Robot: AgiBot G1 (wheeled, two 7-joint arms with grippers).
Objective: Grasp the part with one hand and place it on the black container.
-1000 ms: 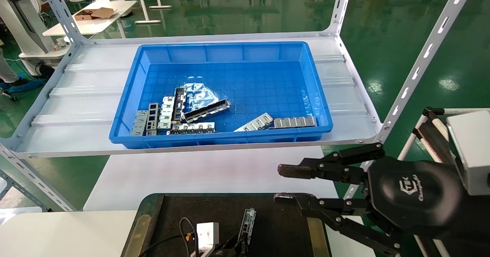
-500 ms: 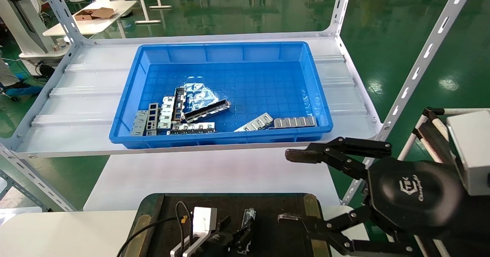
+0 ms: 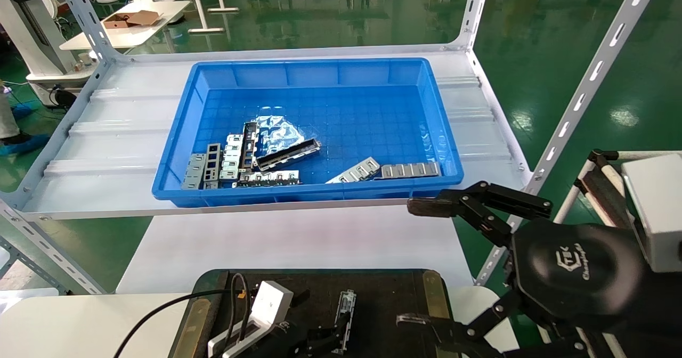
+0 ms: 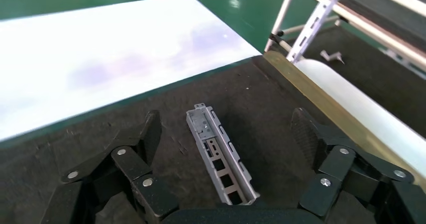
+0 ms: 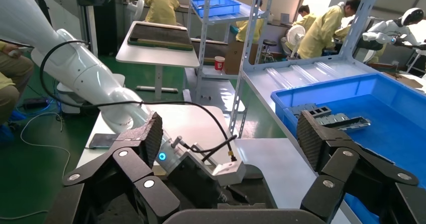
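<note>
The part (image 3: 346, 307), a narrow grey channel rail with rectangular cutouts, lies flat on the black container (image 3: 389, 294), a dark tray with brass edge strips. My left gripper (image 3: 319, 341) is low over the tray at the near edge, open. In the left wrist view the part (image 4: 220, 156) lies between the spread fingers (image 4: 149, 128), touching neither, on the tray (image 4: 261, 91). Its near end is in view just short of the palm. My right gripper (image 3: 415, 265) hovers open and empty beside the tray's right end.
A blue plastic bin (image 3: 309, 195) with several more metal parts (image 3: 277, 158) stands on the white shelf behind the tray. A slotted shelf post (image 3: 581, 97) rises at the right. The right wrist view shows my left arm (image 5: 100, 83) and the bin (image 5: 361, 103).
My left gripper's fingers have spread off the part, and its camera box has shifted left. The part stays where it lay on the tray. My right gripper's jaws have opened much wider.
</note>
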